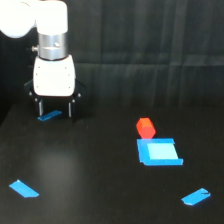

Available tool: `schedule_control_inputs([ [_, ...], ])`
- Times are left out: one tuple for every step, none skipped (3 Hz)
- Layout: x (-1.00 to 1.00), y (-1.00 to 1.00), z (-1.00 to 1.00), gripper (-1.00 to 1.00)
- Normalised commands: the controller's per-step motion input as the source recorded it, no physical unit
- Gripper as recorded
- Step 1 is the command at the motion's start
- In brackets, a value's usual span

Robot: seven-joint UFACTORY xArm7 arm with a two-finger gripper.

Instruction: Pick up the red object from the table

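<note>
The red object point(146, 128) is a small chunky red-orange block resting on the black table point(90, 170), right of centre, touching the far left corner of a flat blue square point(159, 152). My gripper point(55, 108) hangs from the white arm at the exterior view's left, well away from the block. Its two dark fingers point(41, 107) point down, spread apart, with nothing between them. A blue tape strip point(49, 116) lies on the table just behind the fingertips.
Two more blue tape strips lie on the table: one point(23, 188) at the near left and one point(195, 197) at the near right. A dark curtain point(150, 30) forms the backdrop behind the table.
</note>
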Motion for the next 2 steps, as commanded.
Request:
schedule_control_inputs([
  [0.83,-0.69,0.00,1.00],
  [0.97,-0.23,-0.03,0.96],
])
